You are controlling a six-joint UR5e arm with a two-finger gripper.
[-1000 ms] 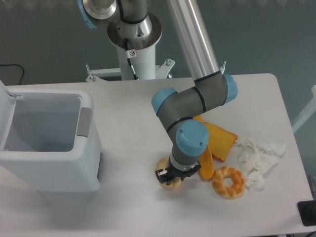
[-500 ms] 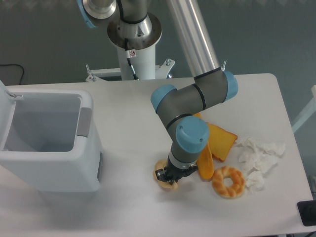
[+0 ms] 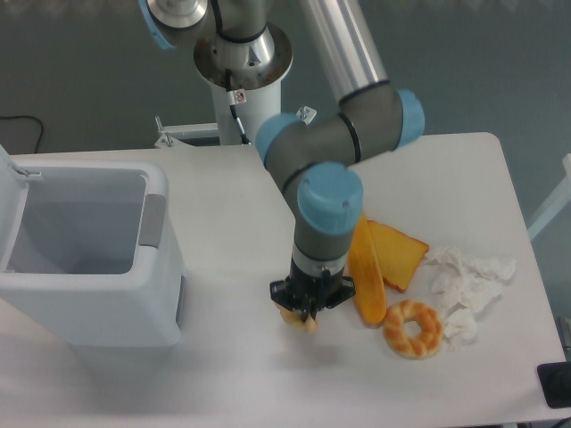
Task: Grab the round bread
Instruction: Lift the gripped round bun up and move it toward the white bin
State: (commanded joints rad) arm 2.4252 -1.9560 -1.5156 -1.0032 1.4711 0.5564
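Gripper [image 3: 307,316]: fingers closing around the round bread [image 3: 297,319], near the table's [image 3: 223,205] front edge.
Baguette [image 3: 366,272]: lying just beside, toward the right edge.

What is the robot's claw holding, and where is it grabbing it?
The claw holds the round bread, pinched across its sides from above. Most of the bun is hidden under it.

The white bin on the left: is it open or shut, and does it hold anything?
Open: the white bin shows its inner walls from above, and its lid stands raised at the left edge. The visible interior looks empty, though the near wall hides some floor.
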